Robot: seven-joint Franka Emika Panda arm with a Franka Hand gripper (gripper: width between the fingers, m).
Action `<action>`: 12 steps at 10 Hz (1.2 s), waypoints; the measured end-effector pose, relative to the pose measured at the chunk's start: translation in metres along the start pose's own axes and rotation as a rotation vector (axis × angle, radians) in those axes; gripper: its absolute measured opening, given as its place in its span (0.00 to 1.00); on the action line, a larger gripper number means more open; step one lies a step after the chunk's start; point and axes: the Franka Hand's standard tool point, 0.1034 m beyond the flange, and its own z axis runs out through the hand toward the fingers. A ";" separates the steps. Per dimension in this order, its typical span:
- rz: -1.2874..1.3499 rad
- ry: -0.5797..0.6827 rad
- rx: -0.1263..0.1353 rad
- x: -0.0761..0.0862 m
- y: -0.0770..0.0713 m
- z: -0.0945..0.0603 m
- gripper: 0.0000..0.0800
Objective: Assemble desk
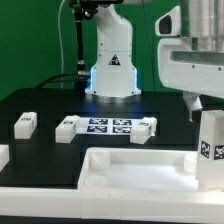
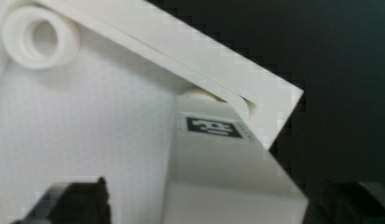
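Arm (image 1: 195, 50) is hanging at the exterior view's right, wrist pointing straight down, jaws straddling an upright tagged leg (image 1: 210, 145) at the panel's (image 1: 120, 158) corner. They are not clamping it. Loose legs (image 1: 66, 128) are lying on the tabletop (image 1: 45, 100).

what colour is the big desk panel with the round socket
The desk panel is plain white; the wrist view shows it best, up close.

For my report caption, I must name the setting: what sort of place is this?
Probably a robotics lab bench: a robot arm on a black table, a green backdrop behind it, and a marker board with printed tags.
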 end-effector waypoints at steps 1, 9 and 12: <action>-0.097 0.000 0.001 -0.001 -0.001 0.000 0.80; -0.733 -0.002 -0.007 -0.005 -0.003 0.002 0.81; -0.913 0.001 -0.012 -0.005 -0.004 0.002 0.81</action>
